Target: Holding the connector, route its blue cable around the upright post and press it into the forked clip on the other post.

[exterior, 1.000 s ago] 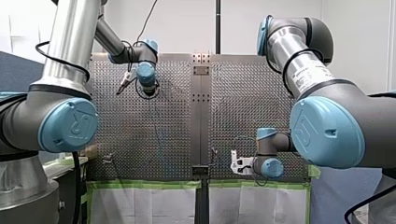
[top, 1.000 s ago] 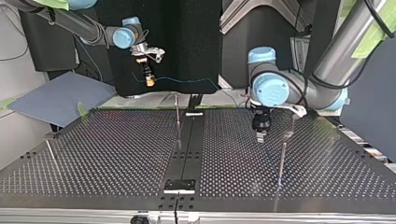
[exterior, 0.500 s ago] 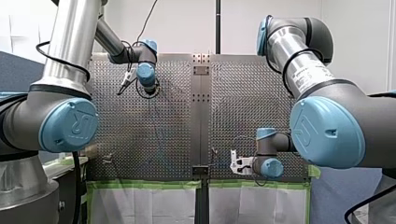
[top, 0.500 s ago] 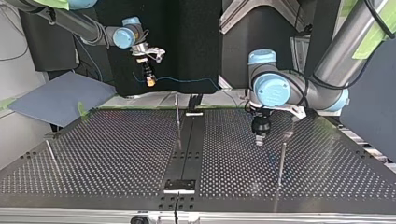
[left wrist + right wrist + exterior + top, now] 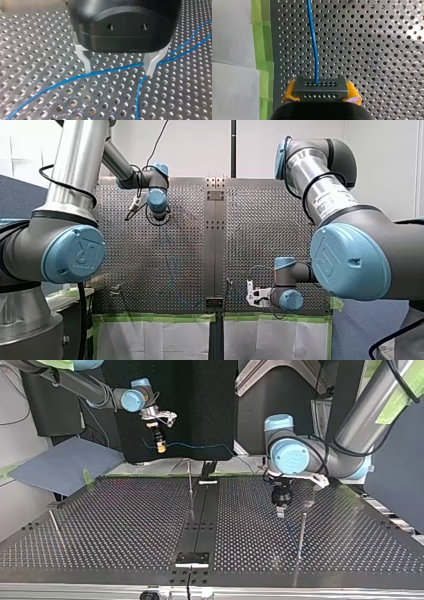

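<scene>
My right gripper (image 5: pixel 321 96) clamps the connector (image 5: pixel 321 86) between its yellow pads (image 5: pixel 288 96), long axis across them, above the far edge of the table (image 5: pixel 125 520) at the top view's left. The cable (image 5: pixel 313 42) leaves it straight ahead. My left gripper (image 5: pixel 119 72) is spread, its 2 fingers (image 5: pixel 86 61) straddling the cable low over the table.

Green tape (image 5: pixel 261 37) edges the perforated table (image 5: pixel 374 62)

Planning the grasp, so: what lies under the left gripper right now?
A blue cable crosses the table beneath the open left gripper, between its fingers. A second strand leaves beside one finger; whether the two join is hidden behind it.
</scene>
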